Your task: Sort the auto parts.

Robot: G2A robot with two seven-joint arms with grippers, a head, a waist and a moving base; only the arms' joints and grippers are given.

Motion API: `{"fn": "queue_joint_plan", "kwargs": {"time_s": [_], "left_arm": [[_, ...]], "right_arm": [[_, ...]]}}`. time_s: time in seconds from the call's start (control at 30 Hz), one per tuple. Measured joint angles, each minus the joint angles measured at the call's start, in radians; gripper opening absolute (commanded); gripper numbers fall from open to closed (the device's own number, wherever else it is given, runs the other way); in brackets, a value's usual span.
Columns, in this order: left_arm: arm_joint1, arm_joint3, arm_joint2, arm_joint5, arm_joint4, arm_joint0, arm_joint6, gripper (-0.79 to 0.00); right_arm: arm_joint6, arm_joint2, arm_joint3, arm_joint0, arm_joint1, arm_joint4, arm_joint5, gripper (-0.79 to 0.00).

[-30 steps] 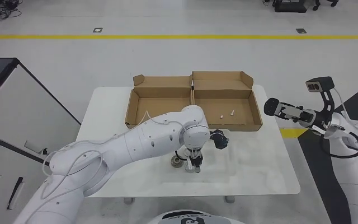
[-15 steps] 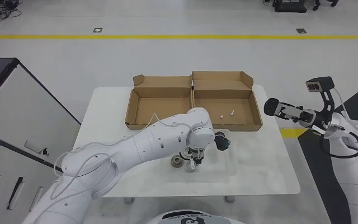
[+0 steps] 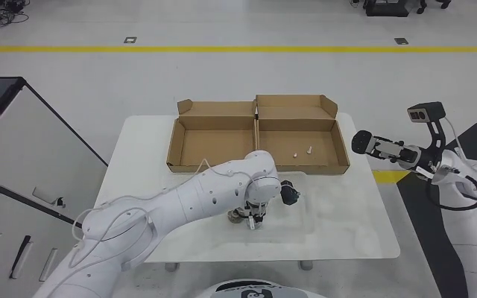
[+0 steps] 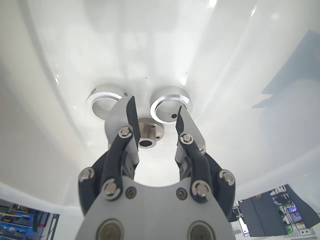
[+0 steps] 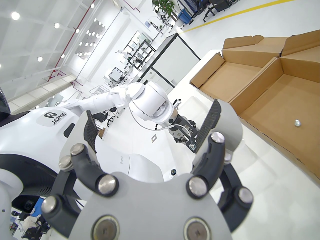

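The left pincer (image 4: 155, 112) hangs low over the bench (image 3: 339, 216), near the front edge. Its fingers point down and are spread, gripping nothing, which I judge to be the stance for lining up a pick. Between the pads lies a small flanged hub (image 4: 149, 134). It sits close against one pad with a gap to the other, so a closing stroke would probably nudge it sideways before it is pinched.

Just beyond the hub lie a first ring (image 4: 106, 100) and a second ring (image 4: 171, 104), side by side and apart from each other. The second ring is very near the hub, and one fingertip (image 4: 179, 111) stands right over its rim. That tip could catch the ring on the way down.

At the far side of the bench two open boxes touch along one wall: the left box (image 3: 212, 160) and the right box (image 3: 339, 153). The right box holds two small pale parts (image 3: 297, 152), so I take it that each box is meant for one kind of part. With the hub and both rings out on the bench, the sorting is far from done.

The right pincer (image 5: 152, 107) is spread wide and holds nothing. It is held in the air off the bench's right side, beside the right box — out of the working arm's way.
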Motion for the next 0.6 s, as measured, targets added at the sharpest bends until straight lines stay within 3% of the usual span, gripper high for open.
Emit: {"fn": "queue_joint_plan", "kwargs": {"time_s": [0.6], "left_arm": [[0.008, -0.001, 0.000, 0.000, 0.002, 0.013, 0.000, -0.456]], "right_arm": [[0.000, 0.000, 0.000, 0.000, 0.000, 0.000, 0.000, 0.000]]}}
